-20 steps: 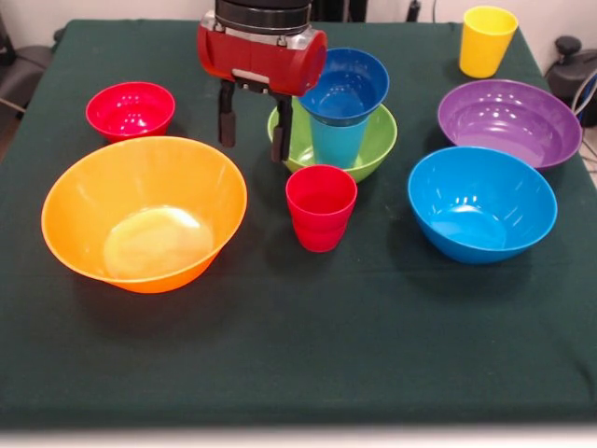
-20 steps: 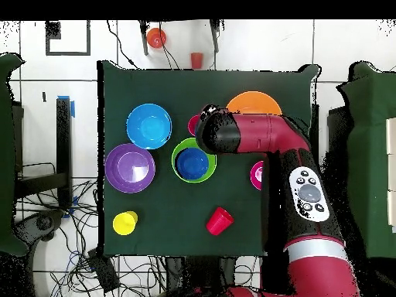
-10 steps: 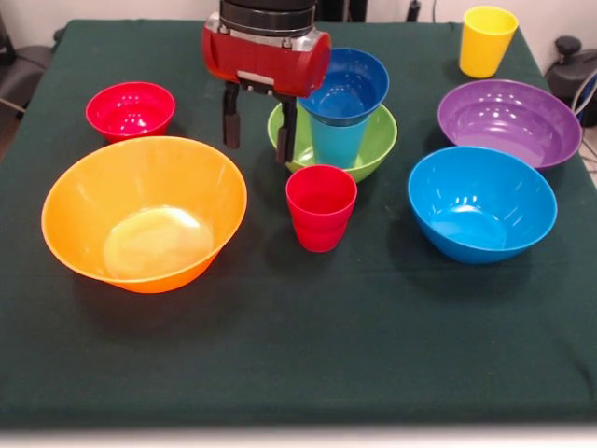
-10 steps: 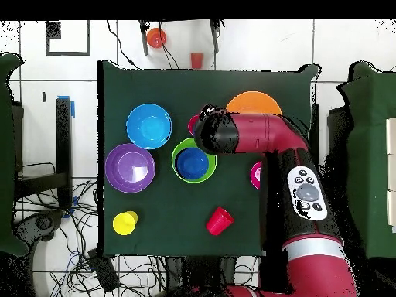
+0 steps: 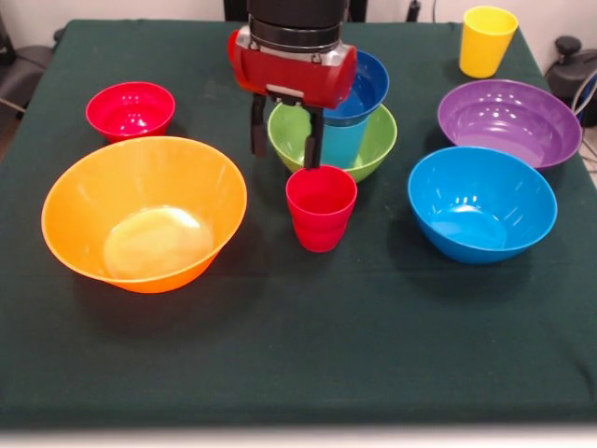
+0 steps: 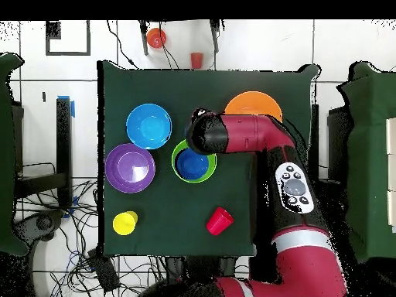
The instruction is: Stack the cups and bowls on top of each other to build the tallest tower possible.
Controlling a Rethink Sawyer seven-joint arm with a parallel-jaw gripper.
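My gripper (image 5: 284,138) is open and empty. It hangs high in front of the green bowl (image 5: 373,149), just left of an upright red cup (image 5: 321,207). The green bowl holds the light blue cup (image 5: 340,142), and the small dark blue bowl (image 5: 368,86) sits on top of it as a short tower. In the overhead view my arm (image 6: 251,139) covers the upright red cup and reaches to the green bowl (image 6: 179,172). A second red cup (image 6: 219,221) lies tilted near the robot's side. The yellow cup (image 5: 487,40) stands at the far right.
The huge orange bowl (image 5: 145,213) is at the near left with the small red bowl (image 5: 131,108) behind it. The medium blue bowl (image 5: 482,203) is at the right with the purple bowl (image 5: 508,121) behind it. The table has a dark green cloth (image 5: 298,355).
My gripper has moved to the right in the front view, from between the small red bowl and the green bowl to above and just left of the upright red cup. Nothing else has moved.
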